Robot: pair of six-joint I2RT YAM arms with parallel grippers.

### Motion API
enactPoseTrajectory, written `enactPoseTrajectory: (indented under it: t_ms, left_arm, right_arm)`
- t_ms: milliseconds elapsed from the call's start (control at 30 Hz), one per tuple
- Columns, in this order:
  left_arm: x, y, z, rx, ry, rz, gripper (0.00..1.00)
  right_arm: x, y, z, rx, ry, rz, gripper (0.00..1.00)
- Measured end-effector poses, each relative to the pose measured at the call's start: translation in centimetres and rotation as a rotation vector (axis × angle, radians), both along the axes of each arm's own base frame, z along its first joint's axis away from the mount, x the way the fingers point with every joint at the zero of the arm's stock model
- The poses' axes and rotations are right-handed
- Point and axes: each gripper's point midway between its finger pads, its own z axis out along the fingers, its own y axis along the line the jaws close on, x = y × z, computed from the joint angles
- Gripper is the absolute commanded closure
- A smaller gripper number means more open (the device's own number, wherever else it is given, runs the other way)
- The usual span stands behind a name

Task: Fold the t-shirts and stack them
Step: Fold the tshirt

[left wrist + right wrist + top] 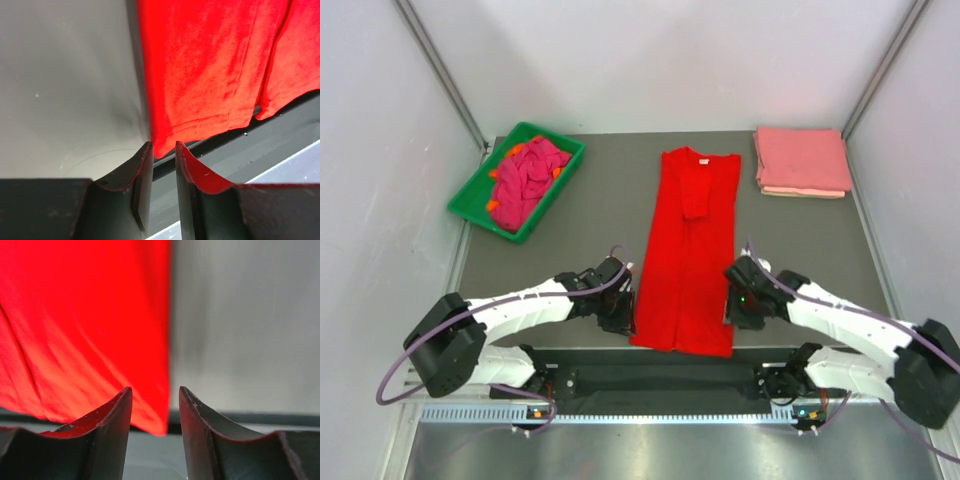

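Dark grey flat tabletop (610, 190) fills the middle of the top view. Green rectangular plastic tray (485, 222) sits on it at 10 o'clock, turned diagonal, near the left edge. White panel walls (660, 60) close the left, back and right sides. Slanted grey metal frame posts at 11 (440, 70) and 1 o'clock (890, 60). Slotted pale metal rail (650, 412) runs across at 6 o'clock — brushed steel sheet (670, 455) just below it. Both wrist views show bare grey tabletop beside a red garment.
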Motion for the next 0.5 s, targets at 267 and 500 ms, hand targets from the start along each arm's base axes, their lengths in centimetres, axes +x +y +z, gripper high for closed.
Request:
enactPoseTrajectory:
  t_ms: [267, 500]
  left_arm:
    - [-0.5, -0.2, -0.1, -0.008, 0.024, -0.014, 0.70]
    - [-0.9, -0.3, -0.3, -0.010, 0.044, -0.016, 0.72]
  right_arm:
    - [-4.7, -0.3, -1.7, 0.081, 0.050, -0.019, 0.57]
    - [-6.3, 0.7, -2.4, 0.116, 0.083, -0.011, 0.59]
